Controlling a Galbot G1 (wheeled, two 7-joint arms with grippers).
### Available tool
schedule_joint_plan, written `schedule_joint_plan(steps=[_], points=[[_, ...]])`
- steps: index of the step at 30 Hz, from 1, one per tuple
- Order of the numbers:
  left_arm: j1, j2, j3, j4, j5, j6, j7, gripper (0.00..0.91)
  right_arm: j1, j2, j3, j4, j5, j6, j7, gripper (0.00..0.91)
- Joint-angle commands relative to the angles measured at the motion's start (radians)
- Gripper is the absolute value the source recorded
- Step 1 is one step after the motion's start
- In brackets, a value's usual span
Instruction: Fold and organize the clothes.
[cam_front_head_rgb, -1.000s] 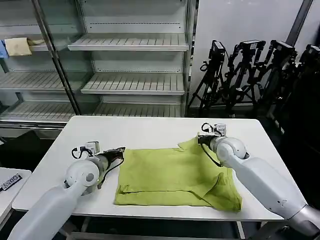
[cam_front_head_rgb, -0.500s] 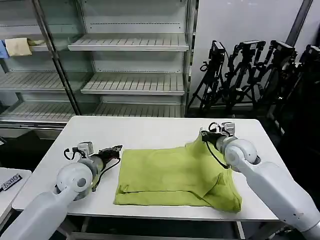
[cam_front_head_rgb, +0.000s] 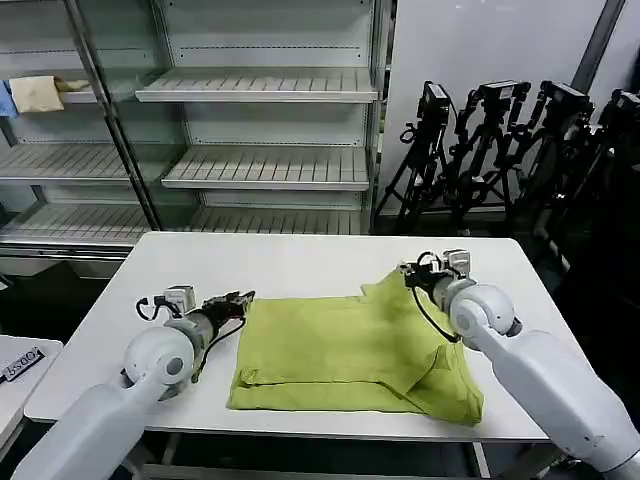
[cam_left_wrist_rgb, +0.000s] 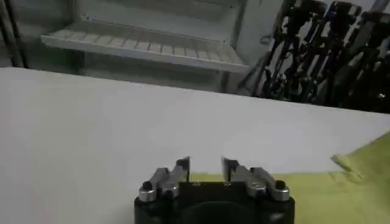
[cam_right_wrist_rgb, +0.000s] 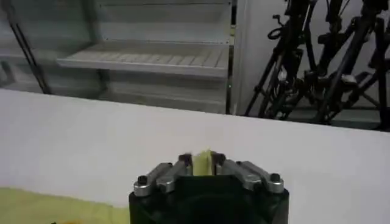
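While right end effector (cam_right_wrist_rgb: 202, 161) clamps T-shirt (cam_front_head_rgb: 350, 350) | left end effector (cam_left_wrist_rgb: 206, 165) apart | no legible writing

Both arms reach forward, low and well apart. The left hand (cam_left_wrist_rgb: 206, 165) hovers with its fingers parted around nothing. The right hand (cam_right_wrist_rgb: 202, 162) has its fingers pinched on a lime fold between them.

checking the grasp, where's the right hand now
In the head view the right hand is at the T-shirt's far right corner, shut on a pinch of it.
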Motion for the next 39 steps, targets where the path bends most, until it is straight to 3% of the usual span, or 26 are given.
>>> schedule_joint_plan(steps=[1,10,16,17,18,19,20,21,22,26,39], points=[[-0.063,-0.06,0.062,0.123,0.062,0.001,0.002,0.907,0.036,0.063,-0.021,-0.122,-0.065,0.0,-0.011,0.907],[-0.088,-0.091,0.107,0.175,0.057,0.002,0.0,0.907,0.073,0.112,-0.051,-0.201,-0.068,-0.002,-0.013,0.907],[-0.089,-0.086,0.124,0.177,0.021,0.003,-0.016,0.907,0.072,0.117,-0.056,-0.218,0.018,-0.003,0.012,0.907],[-0.089,-0.087,0.124,0.178,0.02,0.003,-0.016,0.907,0.071,0.116,-0.056,-0.219,0.029,-0.003,0.014,0.836],[-0.091,-0.088,0.124,0.179,0.018,0.003,-0.015,0.907,0.071,0.114,-0.058,-0.221,0.046,-0.003,0.012,0.695],[-0.093,-0.089,0.126,0.184,0.018,0.003,-0.015,0.403,0.07,0.113,-0.059,-0.224,0.061,-0.003,0.018,0.333],[-0.095,-0.091,0.126,0.189,0.019,0.002,-0.014,0.292,0.07,0.113,-0.061,-0.225,0.064,-0.003,0.021,0.333],[-0.098,-0.092,0.126,0.194,0.019,0.002,-0.014,0.181,0.069,0.112,-0.064,-0.227,0.069,-0.003,0.022,0.0],[-0.1,-0.094,0.126,0.199,0.018,0.002,-0.013,0.121,0.068,0.111,-0.066,-0.228,0.074,-0.003,0.023,0.0],[-0.102,-0.093,0.128,0.202,0.018,0.002,-0.01,0.05,0.066,0.111,-0.076,-0.224,0.086,-0.003,0.028,0.0],[-0.093,-0.089,0.122,0.195,0.015,0.002,-0.01,0.04,0.066,0.11,-0.078,-0.215,0.091,-0.002,0.023,0.0]])
